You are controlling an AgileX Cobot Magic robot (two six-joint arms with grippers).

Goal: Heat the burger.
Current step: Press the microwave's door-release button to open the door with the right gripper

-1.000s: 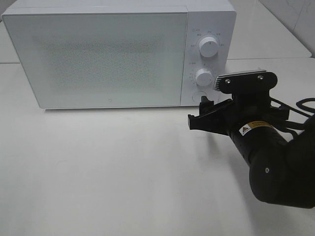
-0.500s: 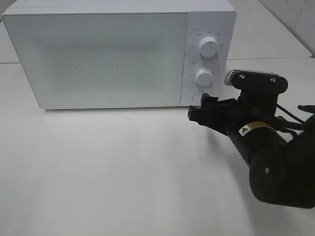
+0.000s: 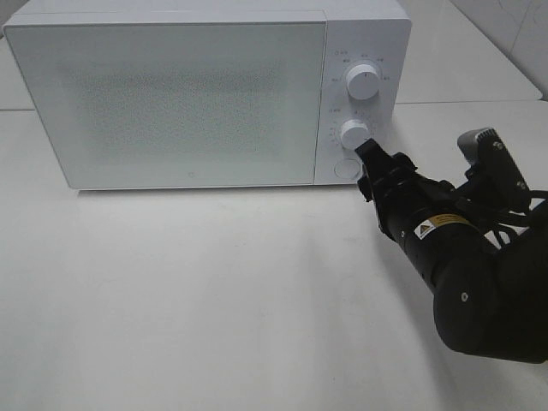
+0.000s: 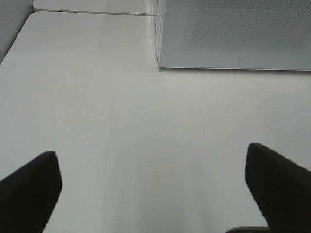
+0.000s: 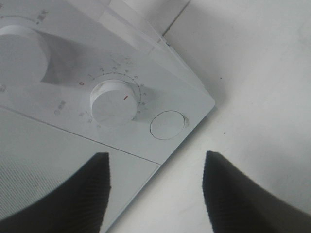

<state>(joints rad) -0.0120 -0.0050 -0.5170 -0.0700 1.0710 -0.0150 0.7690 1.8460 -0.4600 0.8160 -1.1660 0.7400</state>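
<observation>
Right hand [image 3: 371,161], spread apart and empty, hovers just before the lower dial [image 3: 354,134] of the microwave [image 3: 171,94]; left hand [image 4: 150,158] gapes wide over the worktop [image 4: 121,111]; where the burger lies cannot be told

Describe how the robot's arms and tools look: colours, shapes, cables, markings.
The right arm is matte black with thick rounded housings, a yellow-and-white warning label and black cables. A black wrist camera with a grey edge sits on it. The right tool and left tool are dark and blunt-tipped.
</observation>
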